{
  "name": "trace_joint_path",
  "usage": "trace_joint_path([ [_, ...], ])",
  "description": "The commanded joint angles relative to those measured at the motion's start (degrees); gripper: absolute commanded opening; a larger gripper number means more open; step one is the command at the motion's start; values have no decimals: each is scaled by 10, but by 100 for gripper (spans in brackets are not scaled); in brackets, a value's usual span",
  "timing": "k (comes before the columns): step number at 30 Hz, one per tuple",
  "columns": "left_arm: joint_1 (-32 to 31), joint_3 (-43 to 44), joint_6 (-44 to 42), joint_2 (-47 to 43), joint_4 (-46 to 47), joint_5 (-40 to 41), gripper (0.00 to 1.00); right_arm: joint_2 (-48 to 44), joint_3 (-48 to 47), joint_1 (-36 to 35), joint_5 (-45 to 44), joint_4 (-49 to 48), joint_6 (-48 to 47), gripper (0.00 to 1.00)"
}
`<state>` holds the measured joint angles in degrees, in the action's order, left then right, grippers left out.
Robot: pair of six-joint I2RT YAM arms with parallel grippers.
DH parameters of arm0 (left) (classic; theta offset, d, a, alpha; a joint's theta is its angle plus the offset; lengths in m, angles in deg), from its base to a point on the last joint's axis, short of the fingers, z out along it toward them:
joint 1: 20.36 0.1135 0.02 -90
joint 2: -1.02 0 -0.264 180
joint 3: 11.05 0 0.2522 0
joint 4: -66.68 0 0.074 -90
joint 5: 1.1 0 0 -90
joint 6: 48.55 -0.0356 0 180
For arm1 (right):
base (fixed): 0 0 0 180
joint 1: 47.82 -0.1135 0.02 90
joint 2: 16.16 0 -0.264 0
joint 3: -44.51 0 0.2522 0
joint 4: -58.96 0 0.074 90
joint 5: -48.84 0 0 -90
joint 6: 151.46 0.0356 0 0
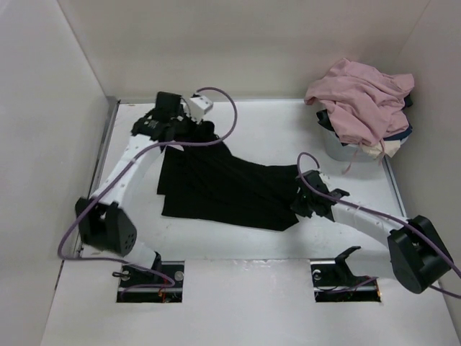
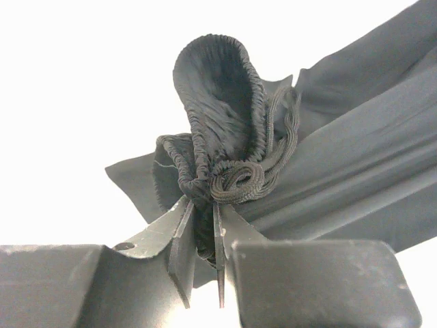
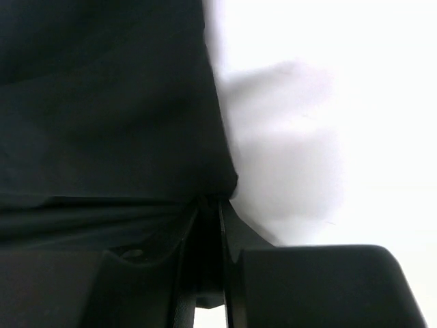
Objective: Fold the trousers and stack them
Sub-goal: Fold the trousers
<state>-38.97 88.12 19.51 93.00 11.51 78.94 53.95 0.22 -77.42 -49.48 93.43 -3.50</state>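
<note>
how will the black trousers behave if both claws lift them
Probably floppy: the trousers lie in soft folds, and the waistband crumples where the left claw pinches it. Likely to sag between grips, since the right claw holds only an edge. Matte, so probably not slippery.

Black trousers (image 1: 223, 184) spread on the white table (image 1: 281, 130), nipped at two ends

Soft matte black cloth, lying mostly flat, long creases running along the wide legs; the far-left end is lifted, its ribbed elastic waistband and cord bunched into a puckered loop, clamped between the fingers of my left gripper (image 2: 202, 225); the right-hand edge sits pinched in my right gripper (image 3: 208, 205), the cloth smooth beyond it.
</note>
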Motion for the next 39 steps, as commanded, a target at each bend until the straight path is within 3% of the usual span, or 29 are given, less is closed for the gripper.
trace_joint_path([
  [1, 20, -53, -20, -87, 37, -5, 5, 23, -37, -13, -5, -21, -23, 20],
  [6, 57, -189, -57, -159, 27, -23, 7, 36, -41, -45, -8, -19, -19, 22],
  [13, 171, -312, -51, -197, 81, -20, 13, 21, -18, -45, -3, -19, -21, 32],
  [18, 190, -371, -42, -204, 135, -20, 30, -24, -14, -45, -3, -22, -35, 45],
  [23, 188, -387, -36, -205, 128, -17, 46, -117, 5, -45, -12, -29, -25, 52],
  [25, 194, -387, -33, -206, 124, -17, 48, -131, 16, -45, -17, -44, -18, 55],
  [32, 223, -324, -29, -205, 76, -12, 57, 11, -20, -24, 10, -89, -28, 64],
  [35, 236, -280, -28, -207, 49, -20, 61, 64, -43, -30, 14, -100, -32, 62],
  [39, 234, -255, -25, -194, 26, -28, 64, 101, -44, -30, 29, -123, -22, 48],
])
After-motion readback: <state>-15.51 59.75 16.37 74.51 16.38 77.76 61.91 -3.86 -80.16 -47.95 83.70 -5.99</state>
